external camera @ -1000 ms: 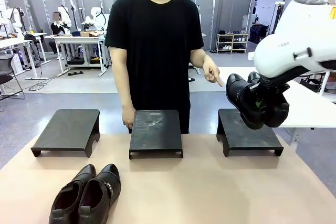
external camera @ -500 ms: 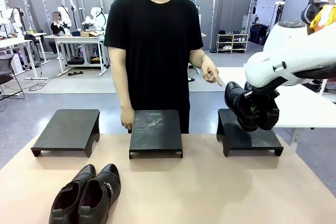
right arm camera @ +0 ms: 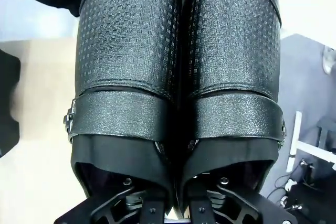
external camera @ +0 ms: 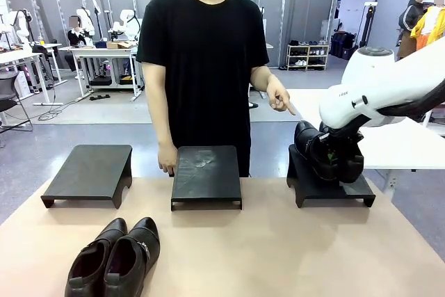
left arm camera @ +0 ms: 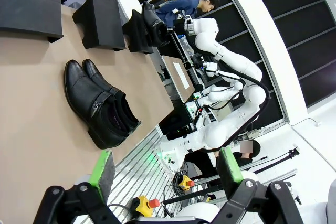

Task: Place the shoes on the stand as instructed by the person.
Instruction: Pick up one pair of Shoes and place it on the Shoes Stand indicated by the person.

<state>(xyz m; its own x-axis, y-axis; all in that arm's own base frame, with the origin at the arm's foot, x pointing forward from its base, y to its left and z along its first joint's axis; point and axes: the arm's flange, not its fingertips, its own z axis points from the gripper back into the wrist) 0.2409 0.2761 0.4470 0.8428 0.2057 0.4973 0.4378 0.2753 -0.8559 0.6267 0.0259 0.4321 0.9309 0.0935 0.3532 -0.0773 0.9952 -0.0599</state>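
- Found right pincer [right arm camera: 176, 203] clamped on textured shoe pair [external camera: 327, 154], low at right stand [external camera: 351, 189]; contact indeterminable.
- Found left pincer [left arm camera: 165, 165] open above worktop [external camera: 278, 255], near smooth shoe pair [left arm camera: 100, 106].
- Noted person's hand [external camera: 280, 99] pointing toward right stand.

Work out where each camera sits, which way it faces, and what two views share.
Front: between the arms, facing the person across the table; right arm shows, holding the carried pair.
Left wrist: from that wrist along open jaws toward the resting pair.
Right wrist: along shut jaws, onto the carried pair.
Shared: front and left wrist show the resting pair.
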